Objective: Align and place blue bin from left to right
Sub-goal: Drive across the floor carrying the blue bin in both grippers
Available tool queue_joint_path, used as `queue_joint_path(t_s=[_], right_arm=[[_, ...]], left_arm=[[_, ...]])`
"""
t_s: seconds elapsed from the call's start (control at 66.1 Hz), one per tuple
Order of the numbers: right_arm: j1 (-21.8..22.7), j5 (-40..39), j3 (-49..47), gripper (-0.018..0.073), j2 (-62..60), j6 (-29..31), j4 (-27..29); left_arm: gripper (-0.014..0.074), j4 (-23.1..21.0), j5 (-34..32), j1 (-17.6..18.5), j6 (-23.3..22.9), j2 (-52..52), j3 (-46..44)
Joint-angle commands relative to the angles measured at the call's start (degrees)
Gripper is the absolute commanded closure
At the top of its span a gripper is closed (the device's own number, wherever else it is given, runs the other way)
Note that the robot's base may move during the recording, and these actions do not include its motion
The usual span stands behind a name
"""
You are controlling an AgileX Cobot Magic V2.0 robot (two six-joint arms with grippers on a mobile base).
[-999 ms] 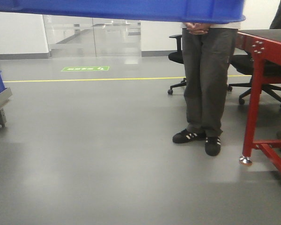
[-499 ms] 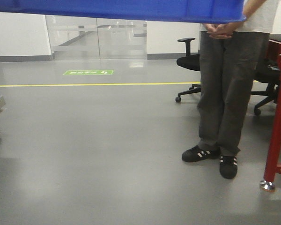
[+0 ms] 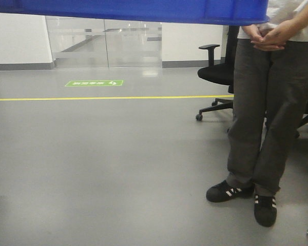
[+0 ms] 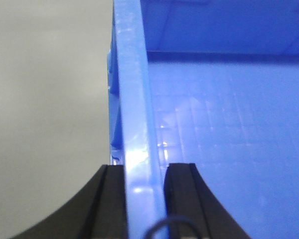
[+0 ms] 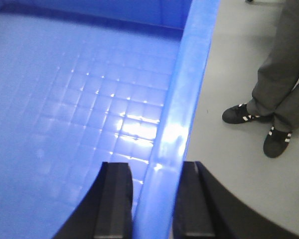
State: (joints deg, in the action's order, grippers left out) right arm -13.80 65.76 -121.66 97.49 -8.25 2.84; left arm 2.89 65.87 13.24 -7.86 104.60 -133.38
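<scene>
Blue bin [image 4: 229,124] pinched, left tool [image 4: 145,168], right tool [image 5: 152,165]

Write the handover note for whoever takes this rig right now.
Left hand: shut on the blue bin at its left rim, one finger each side of the wall.
Right hand: shut on the right rim likewise.
Bin: looks empty, held off the floor between both hands.
Done: pickup. Left: carry, align, set down; no placing spot in view.
Watch: person standing close ahead on the right, office chair behind.
</scene>
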Motion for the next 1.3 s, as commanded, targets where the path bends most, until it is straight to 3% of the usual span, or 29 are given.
queue_joint_path(t_s=[0.0, 0.817, 1.287], right_arm=[[-0.01, -3.67, -1.13, 0.0626, -1.4, 1.8, -0.06], [-0.01, -3.67, -1.13, 0.0626, -1.4, 1.8, -0.06], [-0.01, -3.67, -1.13, 0.0626, -1.4, 1.8, -0.06]], left_arm=[[0.0708, -0.9, -5.88, 0.12, -0.2, -1.66, -1.06], [0.0708, -0.9, -7.5, 0.12, -0.2, -1.66, -1.06], [0.0708, -0.9, -17.93, 0.12, -0.2, -1.66, -1.06]])
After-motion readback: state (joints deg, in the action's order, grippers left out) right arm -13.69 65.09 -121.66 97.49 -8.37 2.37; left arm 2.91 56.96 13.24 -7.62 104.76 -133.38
